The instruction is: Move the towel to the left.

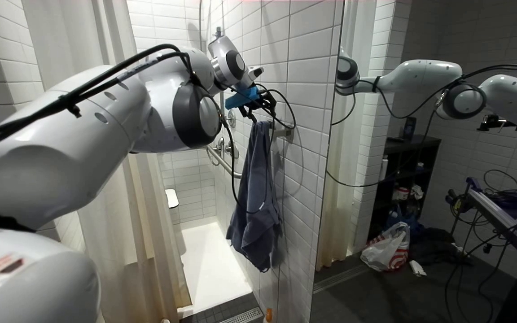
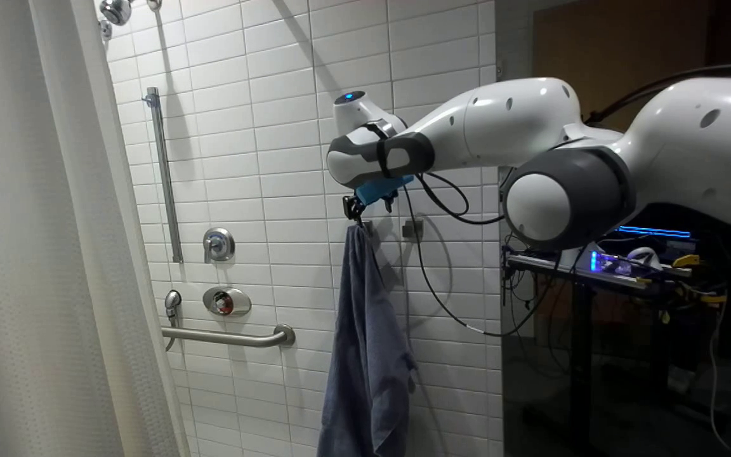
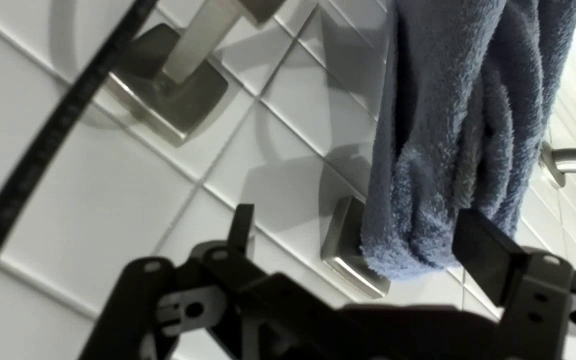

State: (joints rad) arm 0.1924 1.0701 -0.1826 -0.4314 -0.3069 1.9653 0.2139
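The blue-grey towel hangs bunched on the tiled wall; it shows in both exterior views and in the wrist view. Its top lies over a square metal mount, which it partly hides. A second metal mount with a bar shows bare beside it, also in an exterior view. My gripper is just above the towel's top in both exterior views. In the wrist view the gripper has its fingers wide apart, with the towel's top nearer the right finger. Contact cannot be told.
A grab bar and shower valves are on the same wall. A shower curtain hangs at one side. A mirror adjoins the tiles. A black cable loops from the arm near the towel.
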